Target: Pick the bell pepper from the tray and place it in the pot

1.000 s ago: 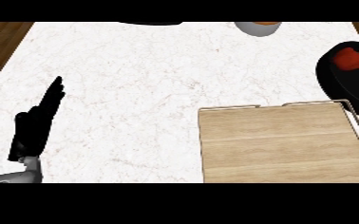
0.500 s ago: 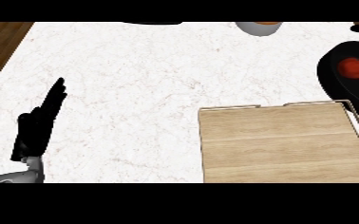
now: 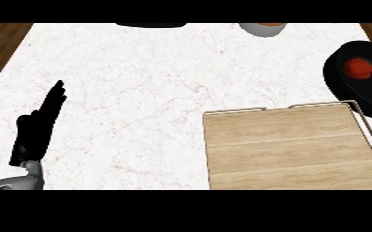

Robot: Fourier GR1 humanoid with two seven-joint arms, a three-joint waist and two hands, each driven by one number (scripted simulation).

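The red bell pepper [image 3: 357, 67] lies inside the black pot [image 3: 340, 76] at the right edge of the counter. In front of the pot sits the wooden tray [image 3: 283, 147] with thin metal handles, its boards bare. My left hand [image 3: 38, 128] rests at the lower left, fingers straight and pointing up, holding nothing. My right hand does not show in the head view.
A grey bowl [image 3: 262, 28] with something orange in it stands at the back edge, right of centre. A dark object [image 3: 151, 24] is cut off at the top middle. The white marble counter [image 3: 145, 88] spreads between hand and tray.
The black shape over the pot at the right edge has withdrawn out of view, leaving the red pepper showing inside the pot. My left hand has stayed still.
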